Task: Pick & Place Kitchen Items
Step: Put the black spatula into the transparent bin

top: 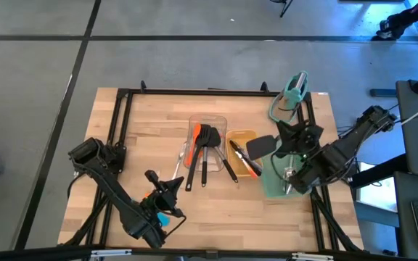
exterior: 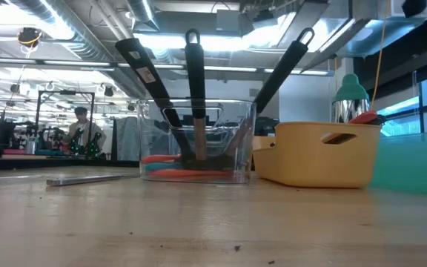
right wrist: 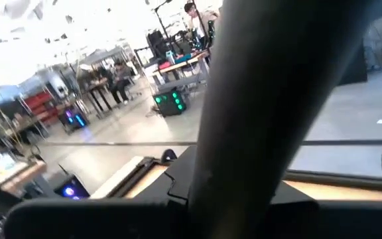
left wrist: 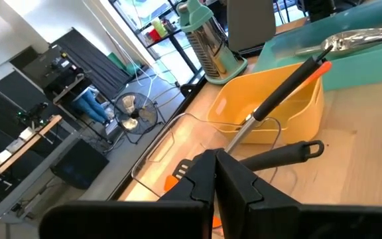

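The left claw (top: 174,185) has its fingers pressed together with nothing between them, its arm stretched low over the table's (top: 223,210) near edge toward the clear tray (top: 207,130) of black turners (top: 206,152). The right claw (top: 280,139) pinches a black turner (top: 263,145) above the yellow tray (top: 242,136), arm bent inward

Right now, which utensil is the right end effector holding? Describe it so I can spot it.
Start at the yellow tray right of the clear tray in the table's middle. Just right of it, above the teal tray, the right end effector grips a black turner, the only utensil lifted off the table.
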Controlling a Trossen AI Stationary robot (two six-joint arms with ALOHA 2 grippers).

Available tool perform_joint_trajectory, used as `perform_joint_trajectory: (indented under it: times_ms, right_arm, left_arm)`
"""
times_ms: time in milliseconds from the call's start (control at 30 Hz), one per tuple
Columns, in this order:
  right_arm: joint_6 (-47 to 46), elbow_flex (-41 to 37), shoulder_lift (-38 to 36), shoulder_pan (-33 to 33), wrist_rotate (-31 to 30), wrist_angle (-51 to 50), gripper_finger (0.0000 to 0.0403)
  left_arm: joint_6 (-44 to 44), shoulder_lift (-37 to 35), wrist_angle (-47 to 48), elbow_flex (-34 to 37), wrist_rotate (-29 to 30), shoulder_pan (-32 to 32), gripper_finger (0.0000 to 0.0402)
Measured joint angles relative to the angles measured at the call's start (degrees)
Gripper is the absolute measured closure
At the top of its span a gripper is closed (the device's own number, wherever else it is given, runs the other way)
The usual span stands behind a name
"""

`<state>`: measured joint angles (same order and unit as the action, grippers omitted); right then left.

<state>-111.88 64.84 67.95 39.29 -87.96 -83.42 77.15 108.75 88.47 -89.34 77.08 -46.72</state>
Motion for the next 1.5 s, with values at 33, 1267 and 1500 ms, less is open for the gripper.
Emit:
perform_joint_trajectory:
  times_ms: [33, 1267, 1500]
  right_arm:
    - [-0.07, -1.52, -1.71, -0.13, -0.23, 1.12, 0.0348]
    - [56.10, -23.95, -5.39, -17.35, -2.24, 79.96, 0.0349]
    - [72.86, -21.14, 0.34, -13.85, -2.22, 96.38, 0.0349]
  left_arm:
    - [-0.28, -0.01, -0.03, 0.00, 0.00, 0.00, 0.0399]
    - [-7.54, 7.28, -12.19, -0.22, 12.21, 13.93, 0.0389]
    - [-15.10, 7.60, -19.19, -0.42, 12.85, 14.55, 0.0399]
